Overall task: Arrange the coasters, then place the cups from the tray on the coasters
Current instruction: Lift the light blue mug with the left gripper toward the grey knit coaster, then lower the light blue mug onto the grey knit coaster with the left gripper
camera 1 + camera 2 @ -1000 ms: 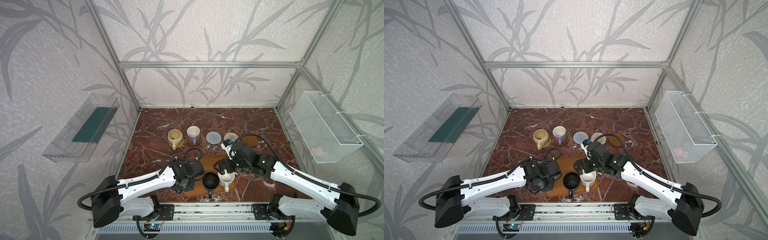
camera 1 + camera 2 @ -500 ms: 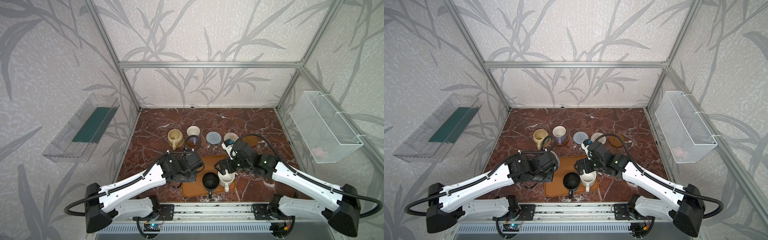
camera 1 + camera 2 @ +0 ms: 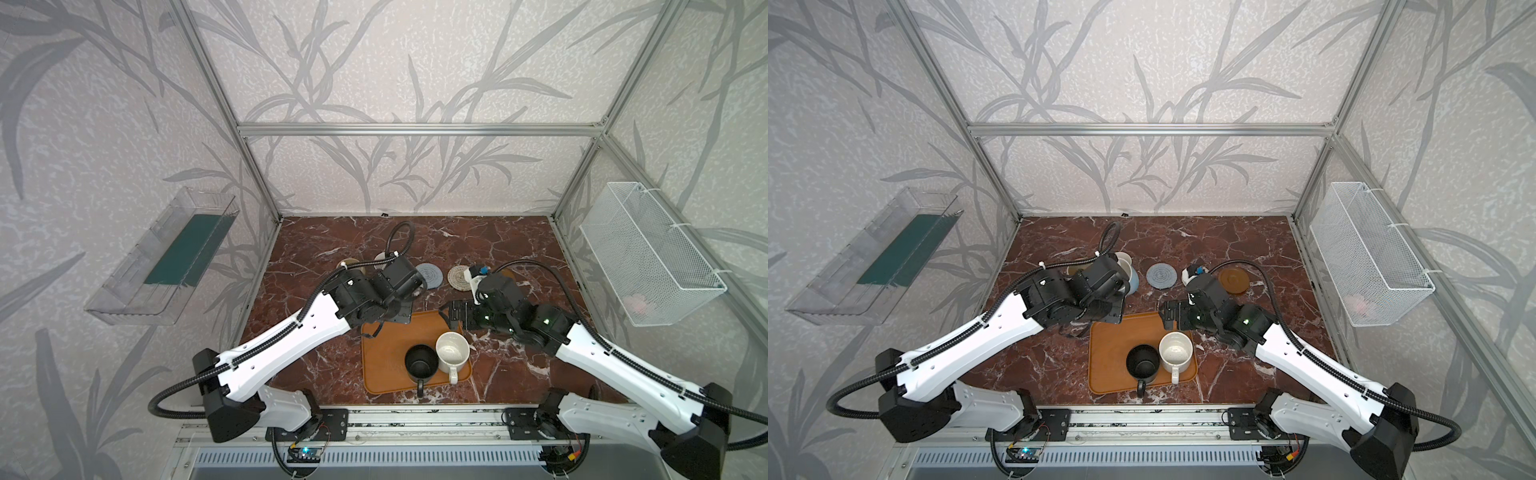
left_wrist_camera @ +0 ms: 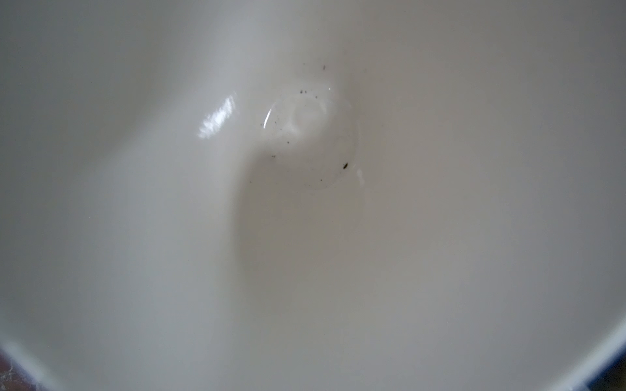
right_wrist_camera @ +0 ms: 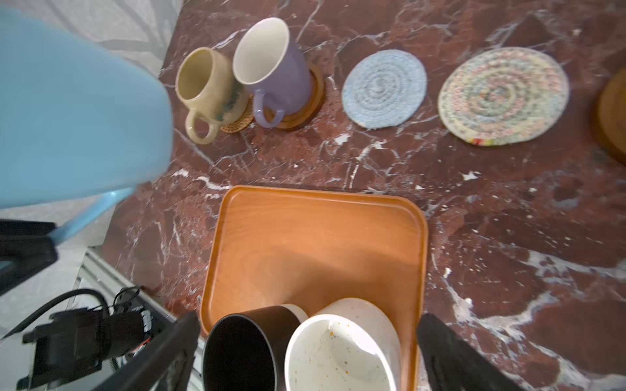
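My left gripper [image 3: 1124,291] is shut on the light blue cup [image 3: 1133,282], held in the air between the tray and the row of coasters; its white inside fills the left wrist view. The beige cup [image 5: 206,84] stands on the tan rattan coaster [image 5: 238,123] and the lavender cup [image 5: 271,64] on a brown coaster [image 5: 305,108]. The blue-grey coaster [image 5: 384,88], the cream rope coaster [image 5: 503,94] and a second brown coaster [image 5: 613,115] are bare. The black cup [image 3: 421,365] and the white cup [image 3: 452,353] stand on the orange-brown tray [image 3: 386,345]. My right gripper [image 5: 306,352] hangs open above them.
A wire basket [image 3: 648,253] hangs on the right wall and a clear bin [image 3: 166,257] on the left wall. The metal rail [image 3: 415,415] runs along the table's near edge, close to the tray. The left arm [image 3: 291,345] crosses the table's near left part.
My left arm has lifted the light blue cup off the tray and carried it toward the far row of coasters. The right gripper has moved a little up and away from the white cup.
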Available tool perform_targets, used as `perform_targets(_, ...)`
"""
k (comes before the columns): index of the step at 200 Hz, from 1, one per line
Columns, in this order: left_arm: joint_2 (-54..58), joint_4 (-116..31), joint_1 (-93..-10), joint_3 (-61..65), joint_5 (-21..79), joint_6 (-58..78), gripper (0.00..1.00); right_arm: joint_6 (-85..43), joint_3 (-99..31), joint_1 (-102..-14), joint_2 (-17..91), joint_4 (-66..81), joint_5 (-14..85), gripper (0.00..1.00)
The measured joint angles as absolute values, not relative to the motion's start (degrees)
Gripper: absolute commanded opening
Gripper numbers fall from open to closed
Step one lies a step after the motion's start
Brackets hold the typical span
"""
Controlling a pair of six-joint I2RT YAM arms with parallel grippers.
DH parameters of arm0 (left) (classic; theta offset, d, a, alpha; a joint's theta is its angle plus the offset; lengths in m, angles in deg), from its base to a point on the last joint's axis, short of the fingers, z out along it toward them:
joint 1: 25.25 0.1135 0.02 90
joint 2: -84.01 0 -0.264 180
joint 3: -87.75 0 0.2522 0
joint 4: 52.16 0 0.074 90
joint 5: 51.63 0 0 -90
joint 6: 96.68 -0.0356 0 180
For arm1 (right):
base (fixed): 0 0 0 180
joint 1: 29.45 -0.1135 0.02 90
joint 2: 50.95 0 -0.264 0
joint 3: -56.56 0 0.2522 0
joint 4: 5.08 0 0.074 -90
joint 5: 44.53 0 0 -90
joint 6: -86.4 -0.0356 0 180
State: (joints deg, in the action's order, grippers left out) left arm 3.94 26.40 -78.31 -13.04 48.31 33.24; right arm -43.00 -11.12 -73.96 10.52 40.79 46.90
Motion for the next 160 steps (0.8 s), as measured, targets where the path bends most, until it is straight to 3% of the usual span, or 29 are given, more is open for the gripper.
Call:
perform_targets(66, -6.14, 24.87, -73.44, -18.96, 43.06, 29.0, 0.0, -43.17, -11.03, -67.64, 8.33, 39.55, 46.94, 0.99)
perform_targets(160, -22.92, 21.42, -70.0, -28.18, 38.6, 28.89, 0.0, -39.78, -11.05, -58.94, 14.04, 35.22, 40.36, 0.99)
